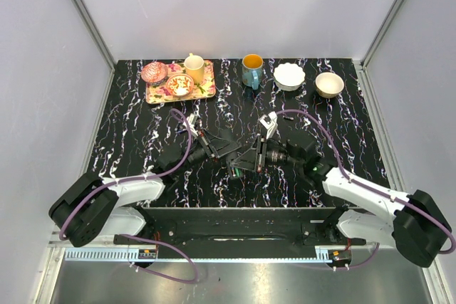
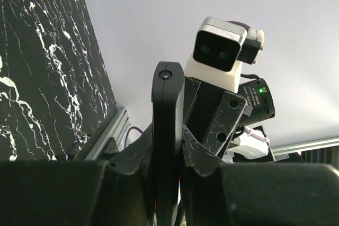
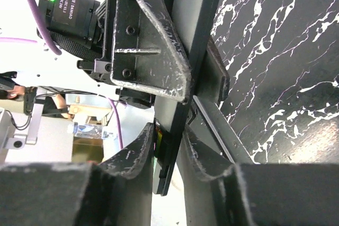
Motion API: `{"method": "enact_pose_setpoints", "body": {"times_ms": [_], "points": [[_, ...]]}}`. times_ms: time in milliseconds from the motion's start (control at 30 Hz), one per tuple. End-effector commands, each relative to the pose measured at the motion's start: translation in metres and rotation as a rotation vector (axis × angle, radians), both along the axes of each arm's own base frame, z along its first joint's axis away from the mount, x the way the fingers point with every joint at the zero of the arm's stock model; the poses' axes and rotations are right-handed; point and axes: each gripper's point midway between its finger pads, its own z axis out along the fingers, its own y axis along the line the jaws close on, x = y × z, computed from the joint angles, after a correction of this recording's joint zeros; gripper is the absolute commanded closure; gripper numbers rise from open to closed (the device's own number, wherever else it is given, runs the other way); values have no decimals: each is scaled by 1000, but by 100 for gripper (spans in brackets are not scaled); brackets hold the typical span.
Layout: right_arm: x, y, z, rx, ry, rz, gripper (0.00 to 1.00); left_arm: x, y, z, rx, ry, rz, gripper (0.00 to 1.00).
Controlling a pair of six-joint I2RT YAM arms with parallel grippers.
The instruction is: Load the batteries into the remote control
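The slim black plastic remote control (image 2: 168, 104) is held up off the black, white-veined bench (image 1: 128, 140), in the gap where the two arms meet at mid-bench. The left gripper (image 2: 169, 154) is clenched on it. The remote stands edge-on between those fingers, its long axis running straight out along the gripper's reach towards the other wrist. From the opposite side, the right gripper (image 3: 168, 141) straddles the same thin edge with a finger close on either flank. Whether it is pinching the remote or only bracketing it, I cannot tell. So the remote lies directly between both sets of fingers, and neither arm is the nearer. I cannot pick out the batteries in any view.
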Motion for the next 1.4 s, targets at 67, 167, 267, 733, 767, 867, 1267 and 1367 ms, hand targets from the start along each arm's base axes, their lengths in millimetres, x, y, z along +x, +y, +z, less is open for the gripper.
{"method": "enact_pose_setpoints", "body": {"times_ms": [67, 167, 267, 733, 767, 867, 1267, 1367], "points": [[-8, 9, 0, -11, 37, 85, 82, -4, 1, 31, -74, -73, -5, 100], [-6, 8, -1, -22, 38, 78, 86, -3, 2, 31, -67, -74, -1, 100], [-4, 7, 4, -14, 40, 65, 65, -4, 2, 29, -54, -75, -1, 100], [12, -43, 39, -125, -78, -43, 18, 5, 14, 10, 26, -65, 66, 100], [23, -50, 37, -166, -99, -116, 18, 5, 15, 7, 31, -62, 69, 100], [49, -80, 17, -330, -101, -329, 20, 11, 25, -1, 49, -51, 112, 100], [116, -144, -117, -998, 74, -618, 24, 17, 63, -23, 166, -97, 309, 100], [132, -145, -130, -1077, 71, -631, 22, 15, 64, -33, 186, -43, 297, 100]]}}
